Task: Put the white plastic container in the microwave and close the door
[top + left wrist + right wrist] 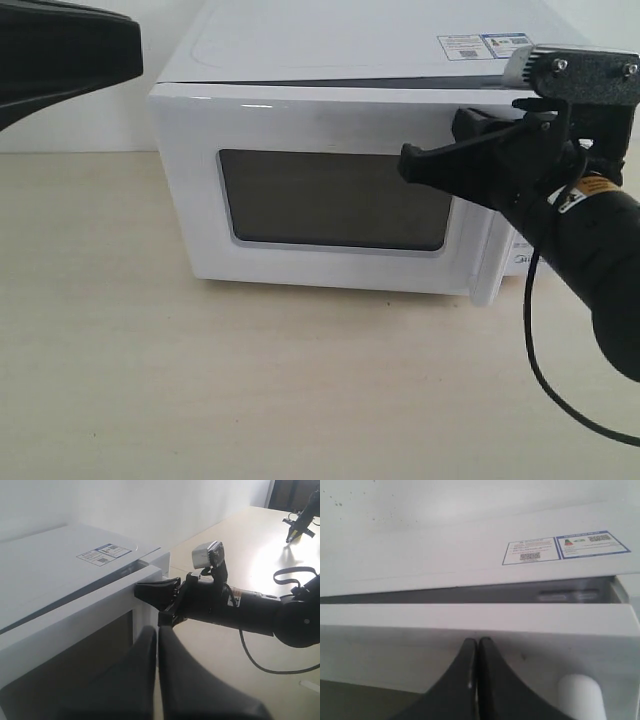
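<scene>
glossy wht plastic microwave (330,120), matt table (200,390)

You cannot see behind the dark window (330,200) of the door (300,125); at frame right the right arm (590,250) partly hides the microwave (350,40).

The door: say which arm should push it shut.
Right: the right gripper, shut, touches the door near its handle edge, where a gap shows; the left gripper hangs near the hinge side.

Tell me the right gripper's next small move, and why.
Probably press the door further in. The shut right gripper sits against its front near the handle, and a dark gap shows between the door's top edge and the microwave, so it looks unlatched.
</scene>
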Motion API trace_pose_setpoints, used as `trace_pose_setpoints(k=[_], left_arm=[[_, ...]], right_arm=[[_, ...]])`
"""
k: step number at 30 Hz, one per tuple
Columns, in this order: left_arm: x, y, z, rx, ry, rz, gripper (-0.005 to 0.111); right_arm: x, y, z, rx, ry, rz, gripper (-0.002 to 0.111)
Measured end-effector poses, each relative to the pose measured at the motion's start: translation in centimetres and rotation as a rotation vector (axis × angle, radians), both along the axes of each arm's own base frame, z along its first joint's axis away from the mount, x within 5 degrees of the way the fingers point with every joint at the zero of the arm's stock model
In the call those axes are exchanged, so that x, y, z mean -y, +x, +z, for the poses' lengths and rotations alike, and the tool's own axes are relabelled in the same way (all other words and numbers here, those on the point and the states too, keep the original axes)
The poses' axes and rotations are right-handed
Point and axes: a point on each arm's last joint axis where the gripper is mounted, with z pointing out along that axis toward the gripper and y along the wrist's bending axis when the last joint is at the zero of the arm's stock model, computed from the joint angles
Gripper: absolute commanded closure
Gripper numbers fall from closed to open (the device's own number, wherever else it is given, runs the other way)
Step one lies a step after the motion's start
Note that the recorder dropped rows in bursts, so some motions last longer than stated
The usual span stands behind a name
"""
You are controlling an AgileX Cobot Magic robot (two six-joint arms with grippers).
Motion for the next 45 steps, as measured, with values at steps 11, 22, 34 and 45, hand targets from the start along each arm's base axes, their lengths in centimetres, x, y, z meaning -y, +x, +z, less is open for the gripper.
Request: trace_pose_setpoints(k=[11, 22, 34, 45], left_arm=[[0.0, 0.0, 0.0, 0.000, 0.000, 0.000, 0.103], [0.0, 0.0, 0.0, 0.000, 0.000, 0.000, 0.103], [0.0, 0.0, 0.0, 0.000, 0.000, 0.000, 0.103], [0.0, 0.0, 0.0, 0.000, 0.000, 0.000, 0.103]], right_arm=[[-0.2, 0.5, -0.4, 0.005, -0.008, -0.011, 0.109], [-0.3, 0.9, -1.2, 0.021, -0.026, -0.031, 0.109], [-0.2, 0.9, -0.8, 0.074, -0.048, -0.047, 0.109], [-0.1, 0.9, -0.8, 0.079, -0.071, -0.048, 0.109]])
